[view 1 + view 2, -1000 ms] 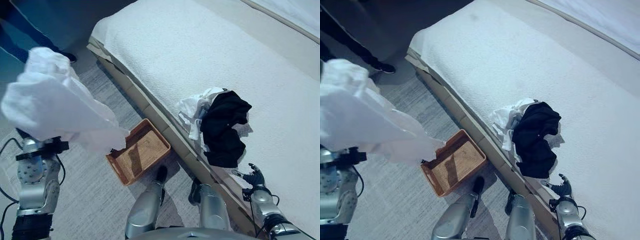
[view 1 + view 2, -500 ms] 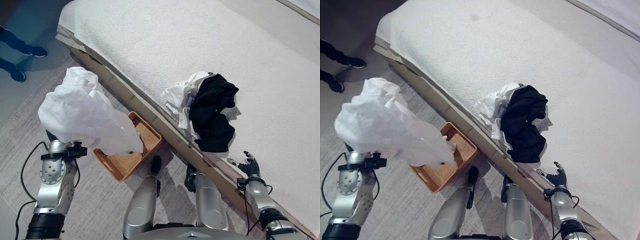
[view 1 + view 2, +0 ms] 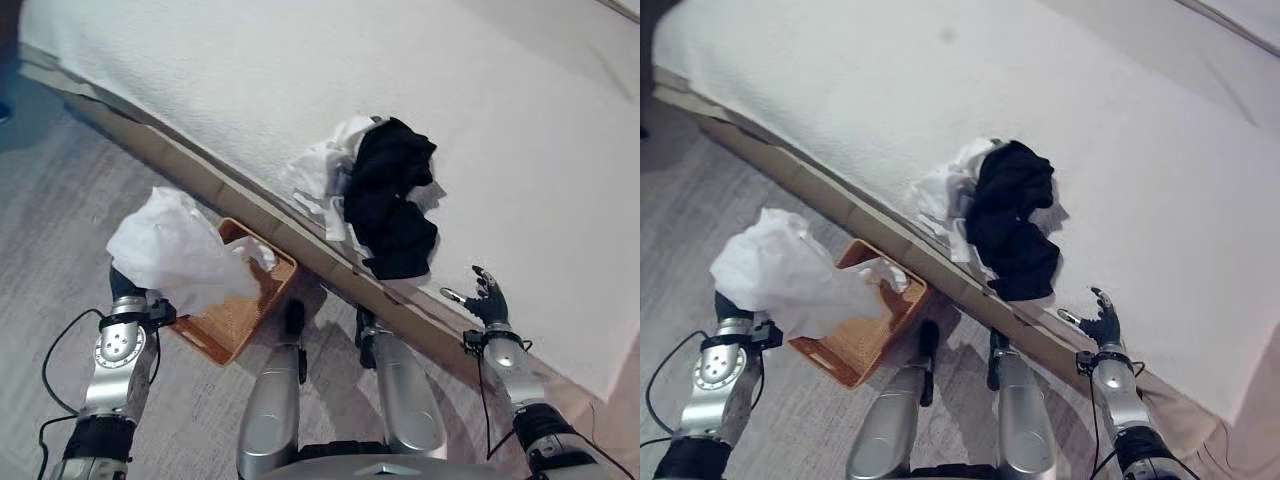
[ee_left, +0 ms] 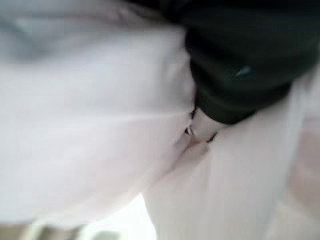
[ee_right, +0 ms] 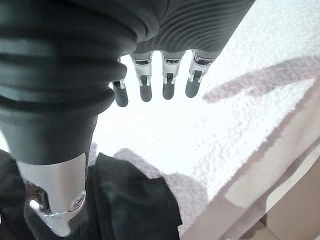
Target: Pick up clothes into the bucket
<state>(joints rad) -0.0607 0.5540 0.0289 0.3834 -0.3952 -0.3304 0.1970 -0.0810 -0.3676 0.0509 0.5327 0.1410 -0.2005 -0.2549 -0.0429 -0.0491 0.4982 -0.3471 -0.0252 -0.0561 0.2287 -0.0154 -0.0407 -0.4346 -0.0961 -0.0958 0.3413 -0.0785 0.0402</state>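
White garment (image 3: 175, 255) now lower than a second ago, hanging from left robot hand (image 4: 202, 127), its trailing edge inside the wicker basket (image 3: 240, 320).

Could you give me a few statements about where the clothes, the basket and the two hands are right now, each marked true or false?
1. The white garment hangs over the woven basket. True.
2. The basket stands on the bed. False: it stands on the floor beside the bed.
3. A black garment lies on the bed near its edge. True.
4. The right hand grips the black garment. False: it is open and apart from it.
5. The left hand is wrapped in white cloth. True.
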